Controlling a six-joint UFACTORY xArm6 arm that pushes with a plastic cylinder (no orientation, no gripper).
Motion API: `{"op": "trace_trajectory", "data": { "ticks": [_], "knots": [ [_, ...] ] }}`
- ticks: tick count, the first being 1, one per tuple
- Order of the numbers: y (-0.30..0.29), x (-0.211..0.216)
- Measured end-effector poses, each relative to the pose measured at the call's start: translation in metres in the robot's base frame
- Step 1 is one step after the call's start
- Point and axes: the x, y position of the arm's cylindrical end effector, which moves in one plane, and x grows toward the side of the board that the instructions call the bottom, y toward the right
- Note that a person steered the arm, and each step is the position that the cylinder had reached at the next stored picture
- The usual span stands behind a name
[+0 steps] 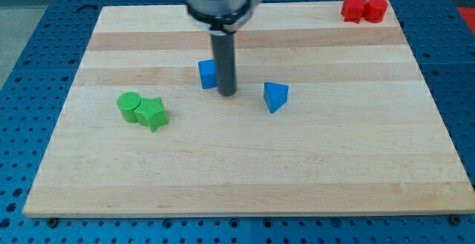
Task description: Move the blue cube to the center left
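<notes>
Nearest the camera, wide bare tabletop (245, 177), largest thing in view. No jaws on this arm, only a rod. Tip (227, 94) touching, or just beside, the right face of the blue cube (207, 74), a little above the middle. For a good push: straight toward the view's left, contact kept at mid-face against turning. Open room on that path; green cylinder (129, 105) and green star (154, 113) lower, near the left edge. Blue triangle block (274, 96) behind, red blocks (364, 9) far.
</notes>
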Motion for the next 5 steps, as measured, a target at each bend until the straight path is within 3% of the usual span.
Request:
{"op": "trace_trajectory", "data": {
  "ticks": [1,2,5],
  "knots": [
    [0.016,-0.022],
    [-0.003,-0.033],
    [-0.167,-0.032]
  ]
}}
